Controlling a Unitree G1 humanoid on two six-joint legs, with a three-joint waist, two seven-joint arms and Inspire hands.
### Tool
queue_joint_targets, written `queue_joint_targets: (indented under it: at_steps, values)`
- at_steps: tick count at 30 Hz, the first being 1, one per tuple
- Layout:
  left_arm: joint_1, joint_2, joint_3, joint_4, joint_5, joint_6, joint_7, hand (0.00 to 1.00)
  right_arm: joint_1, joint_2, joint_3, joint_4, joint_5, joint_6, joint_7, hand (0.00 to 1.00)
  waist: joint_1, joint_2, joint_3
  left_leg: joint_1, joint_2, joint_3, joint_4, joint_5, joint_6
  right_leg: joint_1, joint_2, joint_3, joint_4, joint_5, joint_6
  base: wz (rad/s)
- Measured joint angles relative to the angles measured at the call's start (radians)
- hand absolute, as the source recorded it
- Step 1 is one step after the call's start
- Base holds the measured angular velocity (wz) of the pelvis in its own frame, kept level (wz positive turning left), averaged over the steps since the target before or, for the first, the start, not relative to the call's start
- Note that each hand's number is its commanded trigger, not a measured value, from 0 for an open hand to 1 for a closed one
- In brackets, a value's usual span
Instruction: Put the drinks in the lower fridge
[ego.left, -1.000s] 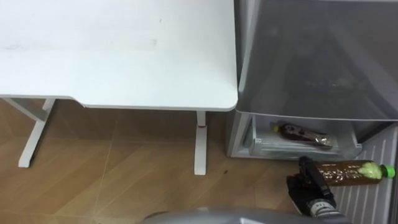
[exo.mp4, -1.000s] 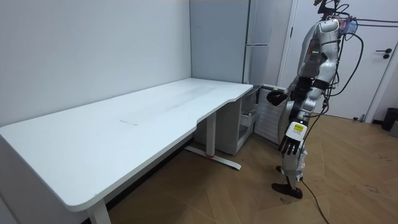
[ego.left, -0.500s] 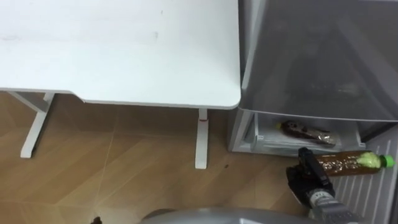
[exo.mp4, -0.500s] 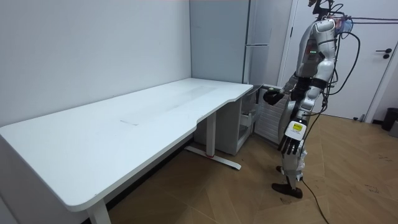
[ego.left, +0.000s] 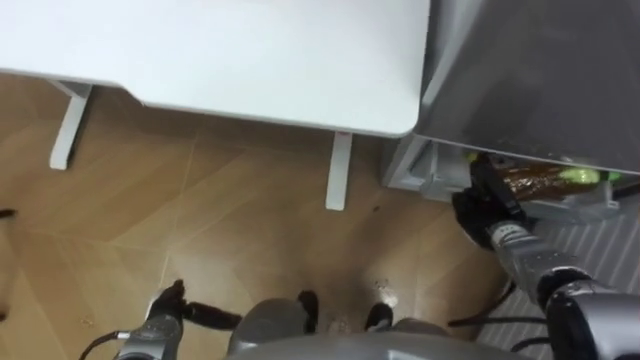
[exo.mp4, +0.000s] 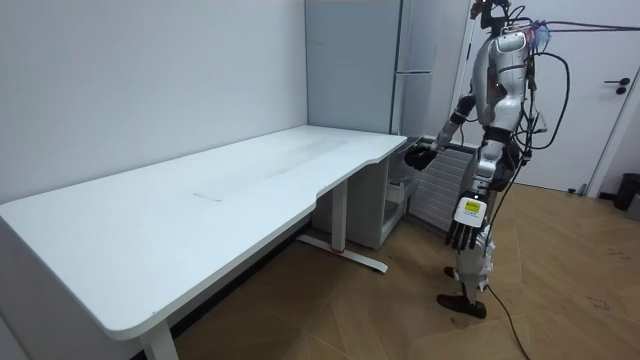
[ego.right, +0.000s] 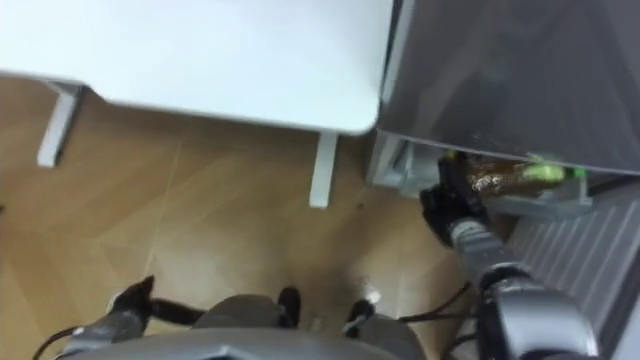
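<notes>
Forward went my right hand (ego.left: 481, 204), clamped on the clear plastic bottle of brown tea (ego.left: 540, 178), green-capped, which jutted to its right over the grey fridge drawer (ego.left: 425, 182). I saw the left hand (exo.mp4: 463, 234) hanging, fingers straight.

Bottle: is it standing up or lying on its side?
Lying on its side. The bottle points sideways in the right robot hand, at the open fridge drawer.

Office-like room: white desk (exo.mp4: 200, 190), grey fridge (ego.left: 540, 70), wooden floor (ego.left: 200, 220).
</notes>
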Motion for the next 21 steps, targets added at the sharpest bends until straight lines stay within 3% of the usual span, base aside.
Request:
queue_joint_targets:
  at_steps: [4, 15, 16, 17, 18, 21]
  values:
    - [-0.009, 0.001, -0.037, 0.011, -0.013, -0.001, -0.003, 0.00, -0.038, -0.018, 0.016, 0.018, 0.003, 0.019, -0.013, 1.00, 0.026, -0.006, 0.0039, -0.029, 0.001, 0.005, 0.003, 0.002, 0.000, -0.031, -0.001, 0.001, 0.008, 0.000, -0.001, 0.00]
    - [-0.023, 0.008, -0.055, 0.017, -0.066, -0.003, -0.008, 0.00, -0.096, -0.051, 0.009, 0.019, -0.003, 0.026, -0.072, 1.00, 0.025, -0.014, 0.0141, -0.117, -0.004, 0.004, 0.003, 0.022, 0.008, -0.125, -0.020, -0.020, 0.041, 0.001, -0.001, 0.05]
    - [-0.023, 0.008, -0.055, 0.017, -0.069, -0.003, -0.008, 0.00, -0.101, -0.055, 0.007, 0.019, -0.002, 0.026, -0.078, 0.51, 0.024, -0.015, 0.0147, -0.125, -0.005, 0.003, 0.003, 0.025, 0.008, -0.132, -0.021, -0.020, 0.042, 0.000, -0.001, 0.00]
    - [-0.023, 0.008, -0.055, 0.017, -0.074, -0.004, -0.008, 0.00, -0.104, -0.056, 0.003, 0.019, -0.001, 0.026, -0.081, 0.09, 0.024, -0.016, 0.0159, -0.128, -0.007, 0.003, 0.001, 0.027, 0.009, -0.136, -0.022, -0.020, 0.043, 0.000, 0.000, 0.00]
    - [-0.023, 0.008, -0.056, 0.017, -0.078, -0.004, -0.008, 0.00, -0.111, -0.060, -0.004, 0.019, 0.003, 0.028, -0.094, 0.00, 0.025, -0.019, 0.0174, -0.134, -0.009, 0.004, -0.001, 0.031, 0.010, -0.145, -0.025, -0.020, 0.046, 0.000, 0.000, 0.00]
    - [-0.027, 0.012, -0.077, 0.017, -0.079, -0.005, -0.007, 0.00, -0.148, -0.070, -0.014, 0.018, 0.027, 0.028, -0.140, 0.00, 0.025, -0.027, 0.0227, -0.159, -0.013, 0.007, -0.001, 0.038, 0.012, -0.179, -0.031, -0.019, 0.066, 0.000, 0.000, 0.00]
